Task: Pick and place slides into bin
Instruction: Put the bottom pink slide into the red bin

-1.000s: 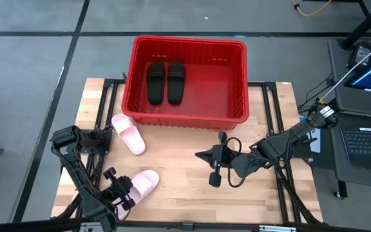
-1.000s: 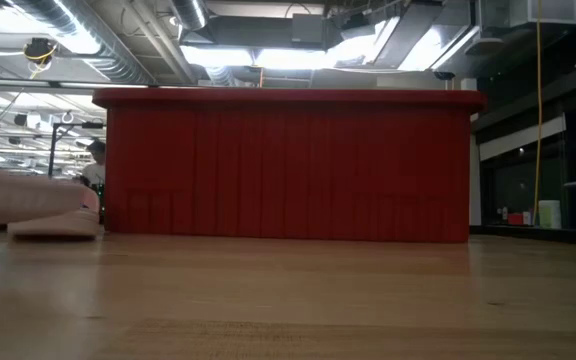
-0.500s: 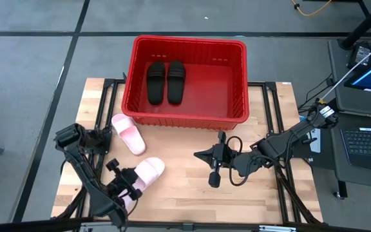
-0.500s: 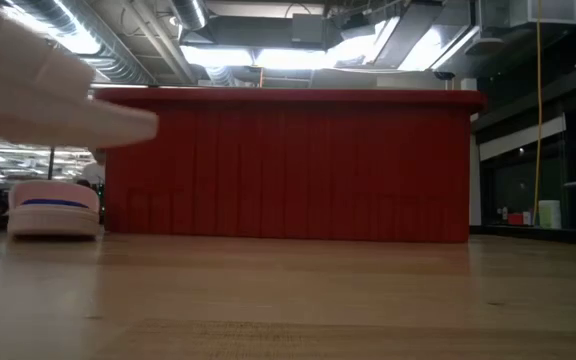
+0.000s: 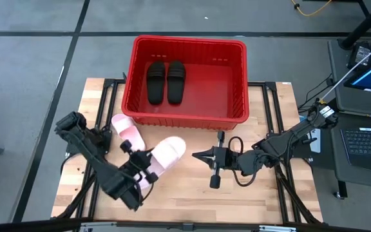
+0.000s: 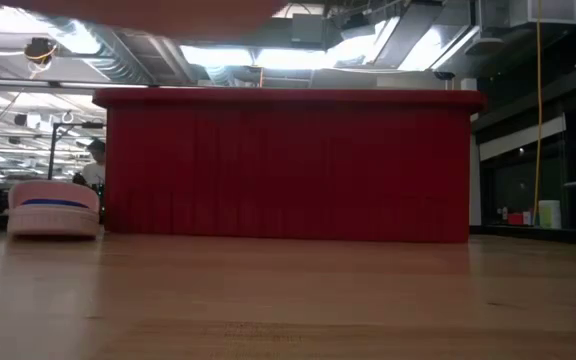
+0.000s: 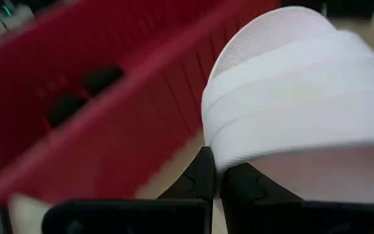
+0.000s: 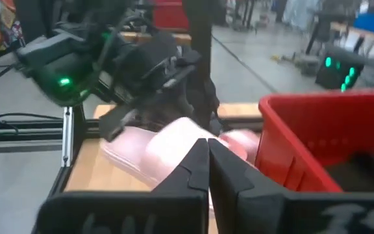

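The red bin stands at the table's far middle, with two black slides lying flat on its floor. One pale pink slide lies sole-down on the table left of the bin; it also shows in the low view. My left gripper is shut on the second pale pink slide, in the air near the bin's near left corner. My right gripper is shut and empty over the table's middle, near the bin's front wall. My left gripper pinches the edge of the pink slide's wide strap between its two fingers, at the slide's side partway along. The fingers come roughly level from the table's near left, along the slide. The slide is lifted clear, strap up, its free end toward the bin.
The bin's right half is bare. Black frame rails run along the table's sides. A laptop and cables lie off the right edge. The table's near right is bare wood.
My left gripper has gone up and toward the far right, toward the bin, carrying the pink slide. The slide has risen from low over the table's near left to well above it, leaving the low view at its top. The other pink slide has stayed put.
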